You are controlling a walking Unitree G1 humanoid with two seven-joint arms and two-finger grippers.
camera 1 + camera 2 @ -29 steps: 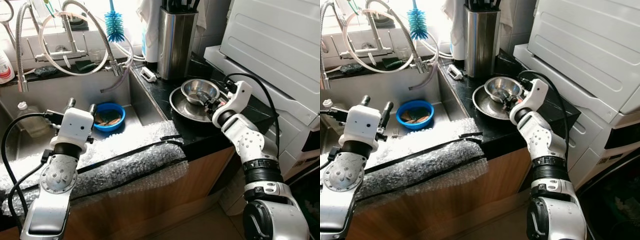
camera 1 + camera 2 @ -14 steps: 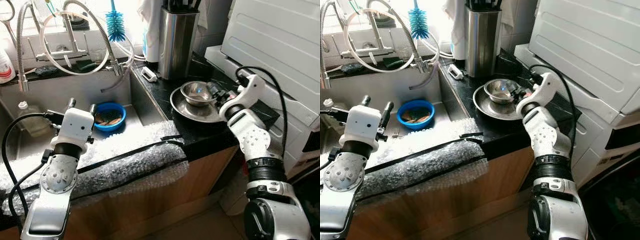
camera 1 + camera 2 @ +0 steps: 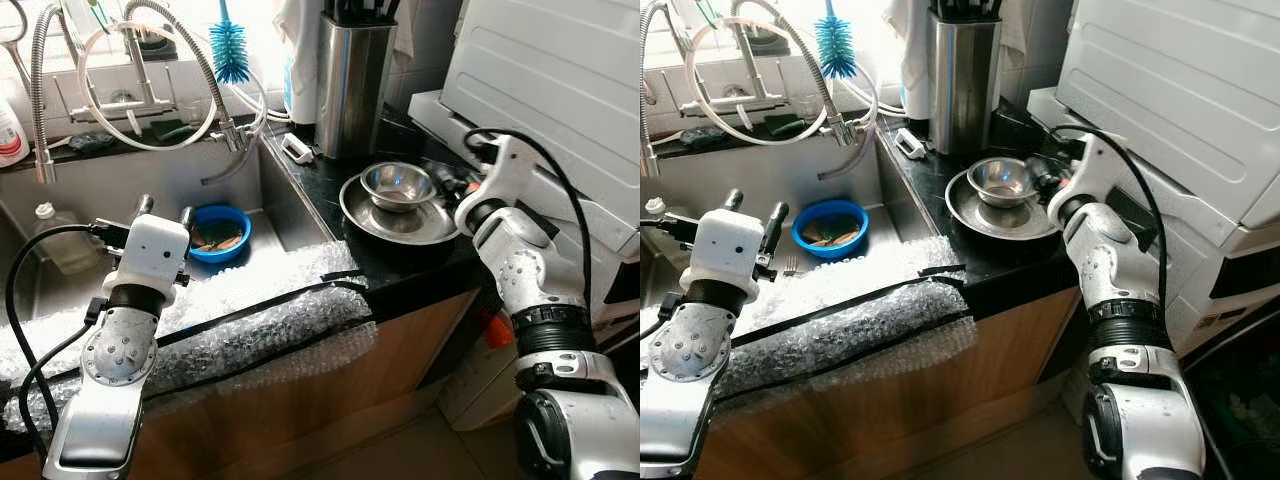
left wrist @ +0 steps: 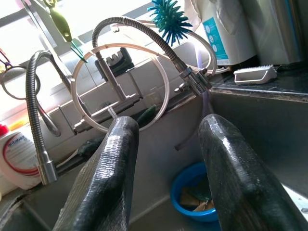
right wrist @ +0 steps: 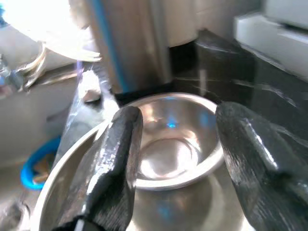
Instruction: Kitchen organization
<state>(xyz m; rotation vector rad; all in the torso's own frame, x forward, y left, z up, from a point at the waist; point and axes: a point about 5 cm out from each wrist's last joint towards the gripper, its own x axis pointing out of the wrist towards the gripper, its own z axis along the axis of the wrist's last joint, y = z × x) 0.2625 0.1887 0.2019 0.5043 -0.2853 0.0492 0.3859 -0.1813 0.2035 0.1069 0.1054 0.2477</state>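
Since a second ago the right gripper (image 3: 447, 183) has drawn back out of the small steel bowl (image 3: 397, 184) and now sits just off its rim, on the side toward the white appliance (image 3: 545, 95); the bowl has been left behind in the larger steel pan (image 3: 398, 221).

Head views: the pan sits on the black counter (image 3: 320, 172) beside the sink (image 3: 150, 190), its near rim close to the counter's front edge. Behind the bowl stands the steel knife block (image 3: 352, 85), with bare counter between them. The white appliance crowds the right arm from the side away from the sink. The left gripper (image 3: 752, 213) hovers above the sink's bubble-wrapped front edge (image 3: 840, 320), apart from the blue bowl (image 3: 830, 227) in the basin.

Left wrist view: the left gripper's fingers (image 4: 110, 178) are spread wide with nothing between them; past them lie the blue bowl, the faucet hoses (image 4: 139, 33) and a blue brush (image 4: 169, 17).

Right wrist view: the right fingers (image 5: 113, 168) stand wide apart, empty, framing the small steel bowl, which rests upright inside the pan without touching either finger.
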